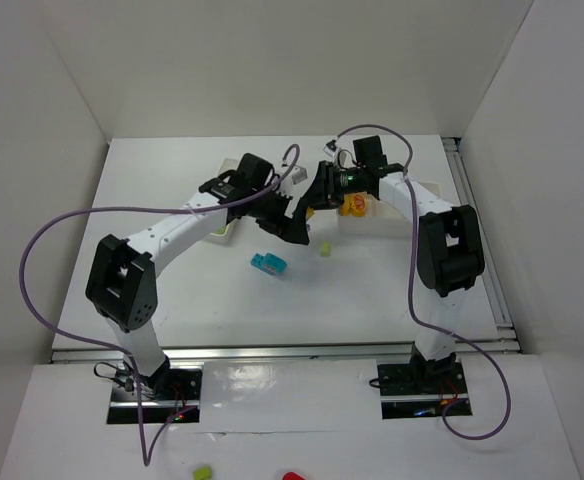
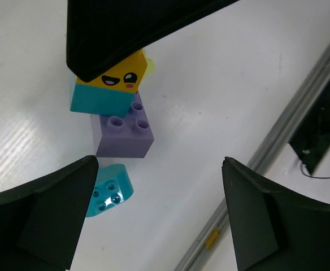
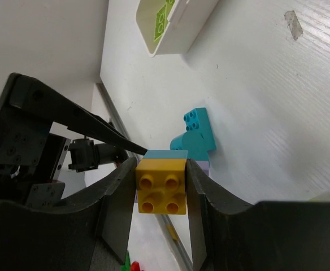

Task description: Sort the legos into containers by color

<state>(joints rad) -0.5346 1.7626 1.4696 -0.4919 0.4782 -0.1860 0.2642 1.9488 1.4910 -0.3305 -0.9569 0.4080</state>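
White counter [image 1: 172,290], with a white tray [image 3: 196,20] holding green bricks at 11 o'clock in the right wrist view. The left hand [image 2: 159,169] has its fingers wide apart and holds nothing. The right hand [image 3: 160,167] is clamped on the top of a three-brick stack [image 2: 117,107]. The stack's long axis runs from the gripped yellow brick [image 3: 160,195] through a cyan brick [image 2: 97,103] to the free purple brick [image 2: 122,135]. In the left wrist view the stack lies at 11 o'clock of the gap between the left fingers, purple end nearest, so the left hand is judged best placed to take that end. A loose cyan brick [image 2: 111,189] lies on the counter at 7 o'clock of the stack, just beside it in that view. The stack is held clear of the counter.
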